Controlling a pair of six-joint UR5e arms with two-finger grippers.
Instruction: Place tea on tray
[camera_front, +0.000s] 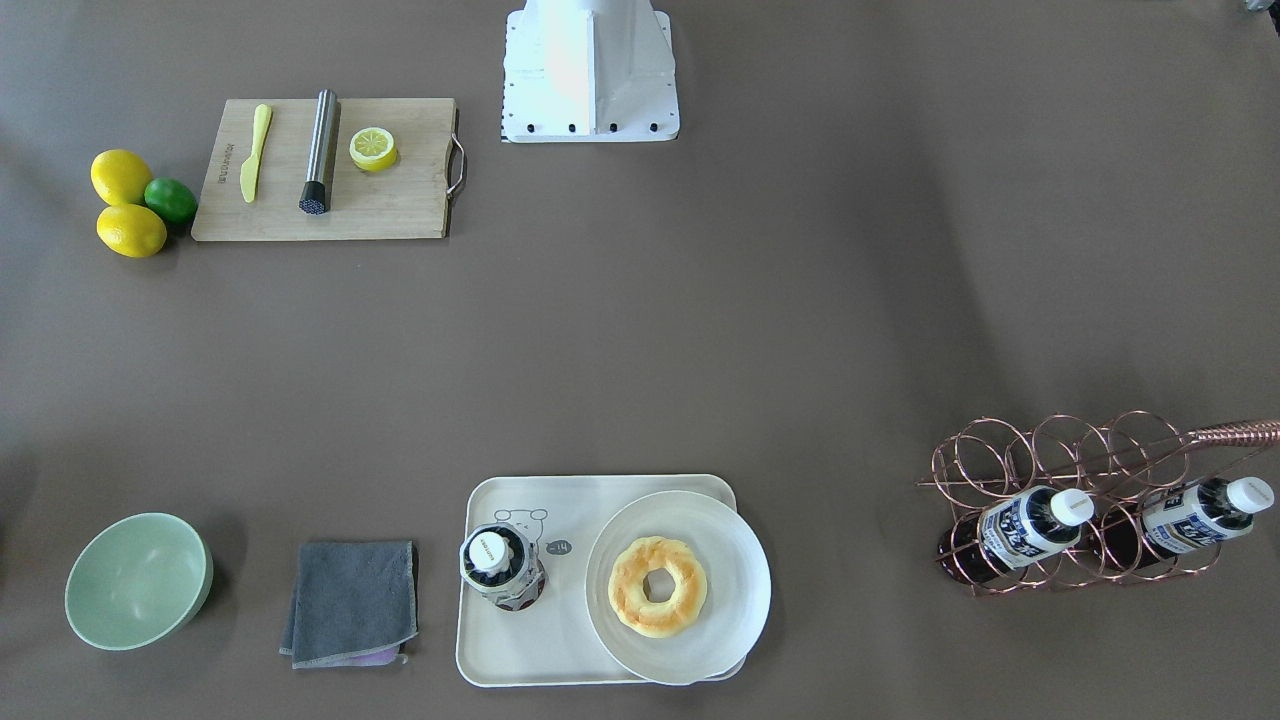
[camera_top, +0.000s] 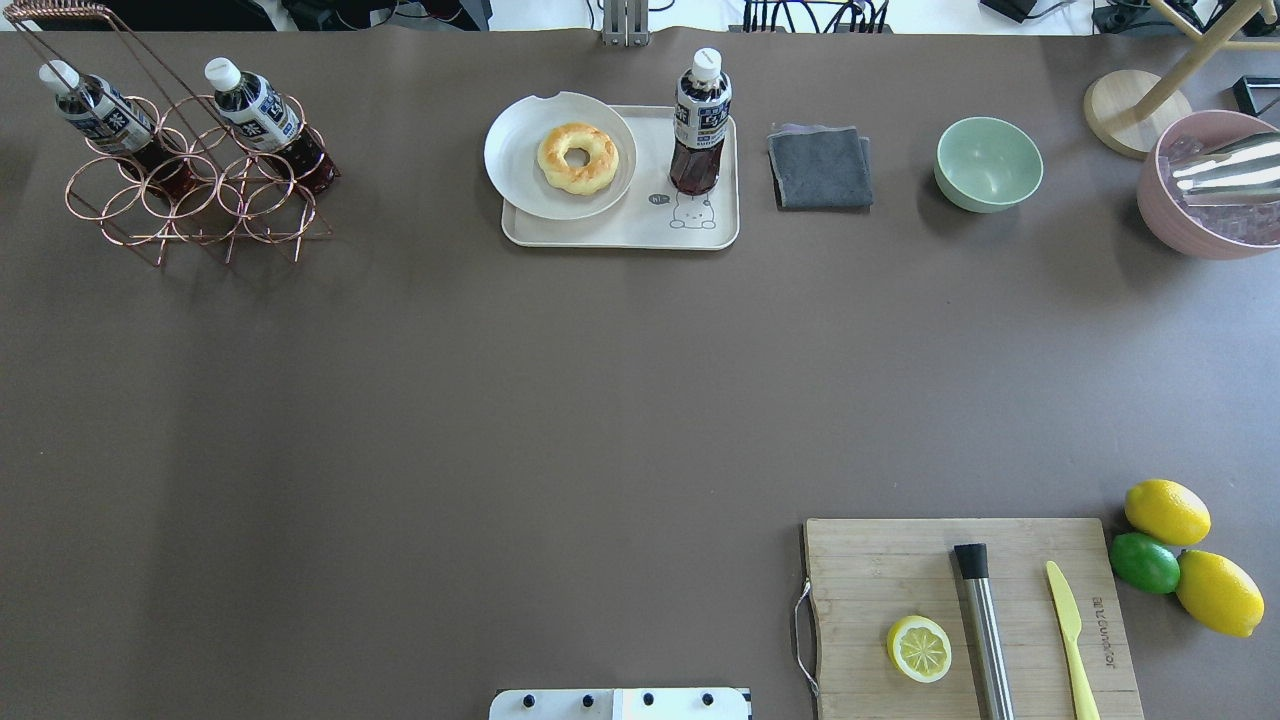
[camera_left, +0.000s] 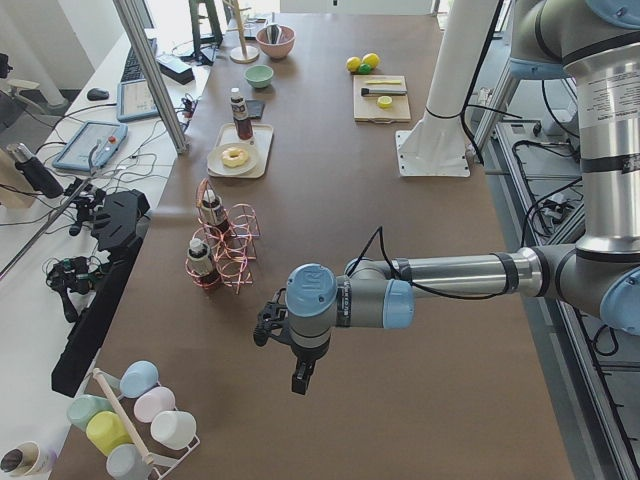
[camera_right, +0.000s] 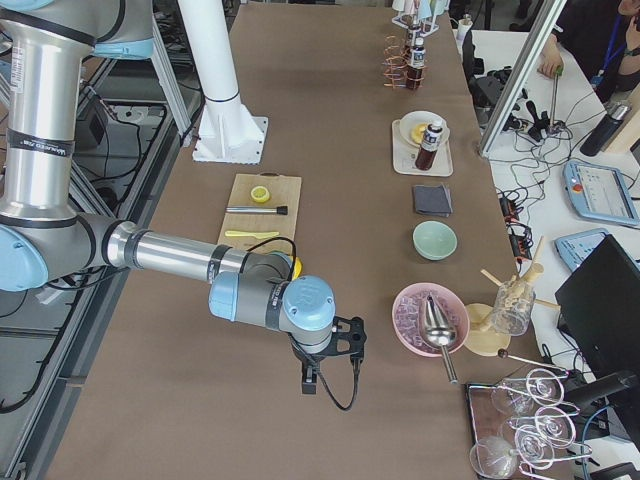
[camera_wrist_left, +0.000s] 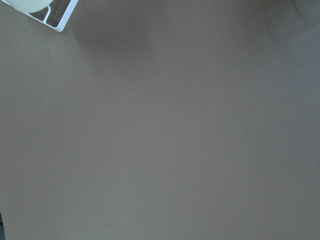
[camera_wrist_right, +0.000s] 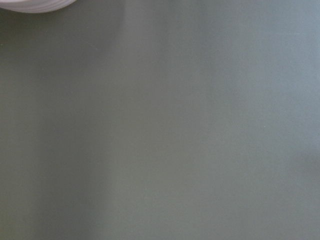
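The tea (camera_top: 699, 122), a small bottle of dark drink with a white cap, stands upright on the cream tray (camera_top: 620, 232), at its right end above the bear drawing. It also shows in the front-facing view (camera_front: 497, 566) on the tray (camera_front: 530, 650). My left gripper (camera_left: 300, 384) hangs over the bare table far from the tray, seen only in the left side view. My right gripper (camera_right: 310, 384) hangs over the opposite end of the table, seen only in the right side view. I cannot tell whether either is open or shut. Both wrist views show mostly brown table.
A white plate (camera_top: 512, 150) with a donut (camera_top: 577, 157) sits on the tray's left half. Two alike bottles (camera_top: 98, 110) (camera_top: 255, 108) stand in a copper wire rack (camera_top: 190, 200). A grey cloth (camera_top: 820, 168), green bowl (camera_top: 988, 163), pink bowl (camera_top: 1205, 225) and cutting board (camera_top: 850, 570) also stand about.
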